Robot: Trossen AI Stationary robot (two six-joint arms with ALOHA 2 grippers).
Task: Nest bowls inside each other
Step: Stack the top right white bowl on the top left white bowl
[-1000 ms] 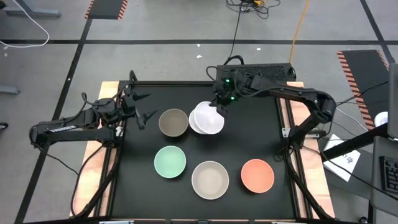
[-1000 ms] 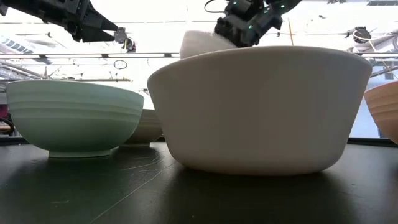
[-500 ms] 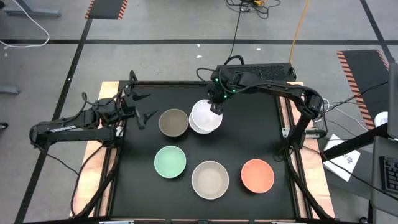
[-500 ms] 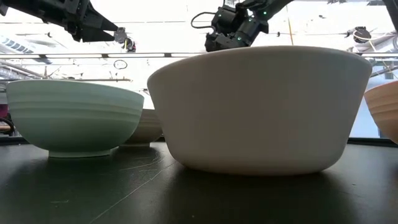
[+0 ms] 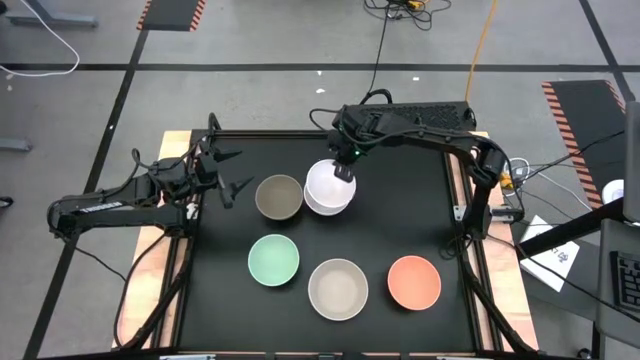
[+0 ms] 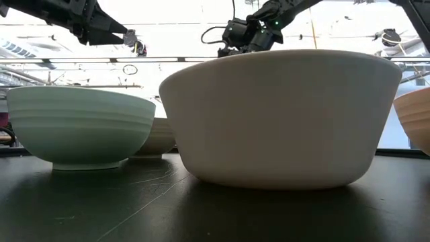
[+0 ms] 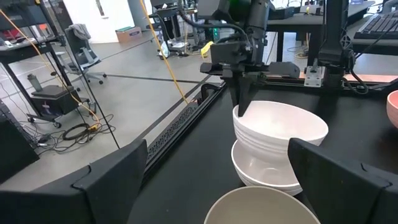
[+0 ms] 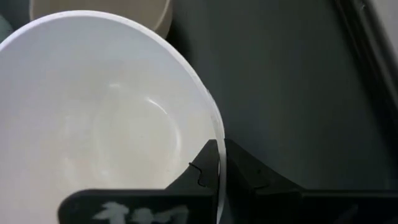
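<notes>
Bowls like the smooth round white upper bowl (image 7: 281,132) look rigid, light, slippery and chippable, so we judge the thin rim the best hold. Our right end effector (image 5: 343,171) pinches that rim, the bowl sitting tilted in the second white bowl (image 7: 264,172) beside the grey-brown bowl (image 5: 279,197) on the black worktop (image 5: 420,215). Our left end effector (image 5: 232,172) hovers open nearby.

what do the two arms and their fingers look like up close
Both arms are dark, slim and jointed, with black cables looped along them. The left arm carries pale lettering on its side. The right arm shows small green lights near its wrist. The left gripper has flat, angular black fingers, matte and broad.
</notes>
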